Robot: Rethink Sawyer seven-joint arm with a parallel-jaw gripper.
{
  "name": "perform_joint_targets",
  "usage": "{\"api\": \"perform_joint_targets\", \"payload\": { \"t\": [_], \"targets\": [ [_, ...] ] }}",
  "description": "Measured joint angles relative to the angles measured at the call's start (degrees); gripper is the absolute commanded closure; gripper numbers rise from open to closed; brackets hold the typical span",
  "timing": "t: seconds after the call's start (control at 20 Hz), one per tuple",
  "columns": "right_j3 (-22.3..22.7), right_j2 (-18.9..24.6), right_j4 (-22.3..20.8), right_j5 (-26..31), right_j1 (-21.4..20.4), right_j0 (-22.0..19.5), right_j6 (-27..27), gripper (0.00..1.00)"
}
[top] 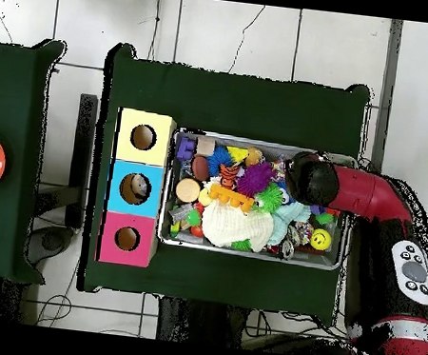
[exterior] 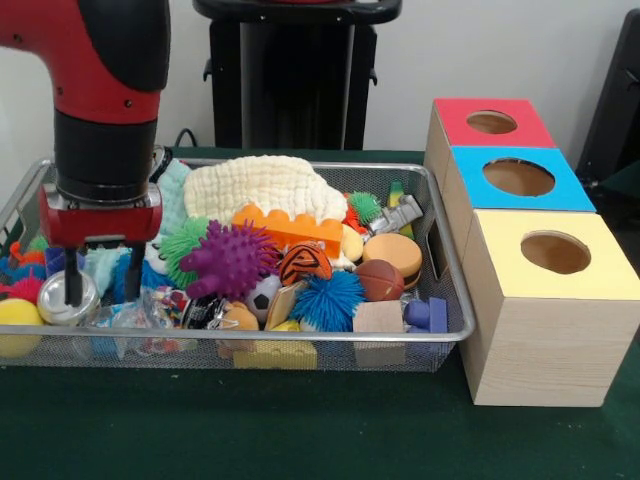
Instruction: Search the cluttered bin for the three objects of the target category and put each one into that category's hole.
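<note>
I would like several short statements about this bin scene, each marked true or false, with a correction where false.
1. The gripper hangs over the left end of the wire mesh bin in the front view. True.
2. The three wooden boxes have green, black and white tops. False: the tops are red, blue and yellow.
3. The purple spiky ball lies inside the bin. True.
4. The orange toy brick sits on the yellow box. False: it lies in the bin.
5. Each box top has a square hole. False: the holes are round.
</note>
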Motion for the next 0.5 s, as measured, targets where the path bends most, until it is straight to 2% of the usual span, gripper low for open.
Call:
{"api": "perform_joint_targets", "payload": {
  "t": [0.2,0.5],
  "targets": [
    [0.0,1.1,1.4,0.0,2.0,-1.7,0.0,0.00],
    [-0.6,2.4,2.9,0.0,2.6,-2.7,0.0,0.00]
  ]
}}
